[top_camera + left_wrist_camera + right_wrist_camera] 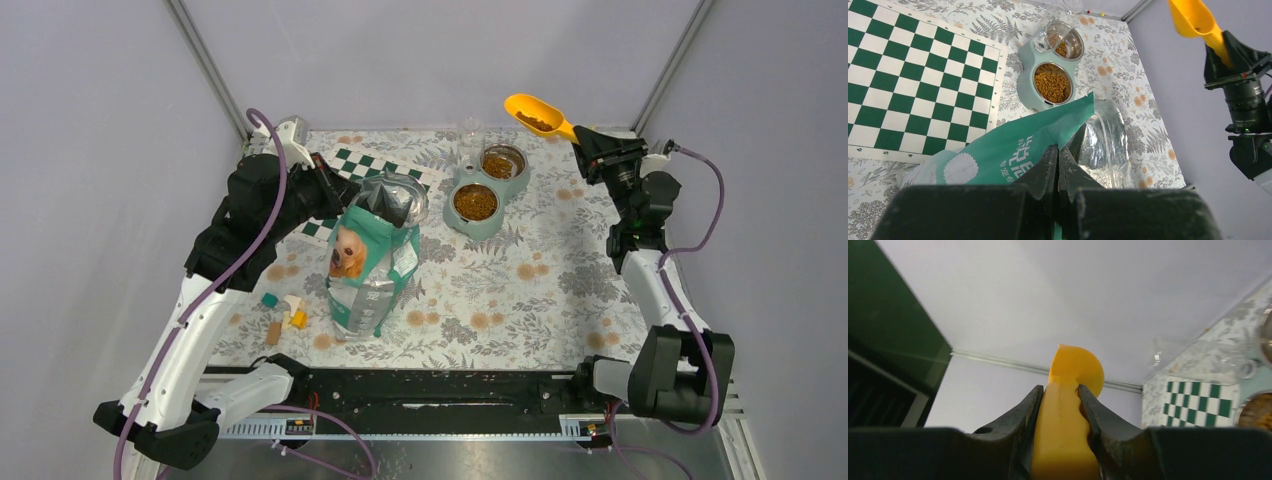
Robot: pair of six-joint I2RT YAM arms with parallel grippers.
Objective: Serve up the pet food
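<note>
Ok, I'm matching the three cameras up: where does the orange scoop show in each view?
Top external: orange scoop upper right of centre, raised, in the right gripper.
Left wrist: orange scoop in the top right corner.
Right wrist: orange scoop bottom centre, gripped by its handle.
Shared landmark: the green checkerboard, in all three.

From the right wrist the scoop (1074, 371) shows only its back, so the inside of its bowl is hidden, and its handle runs off the bottom edge between the right fingers (1020, 420). From the left wrist the bag (1013, 150) vanishes behind the dark left fingers (1040, 172) and the bottom edge, the scoop's front is cut by the top edge, and the chessboard (913, 80) by the left. From above, the small blocks (296, 318) beside the left arm (195, 335) are too tiny to name.
</note>
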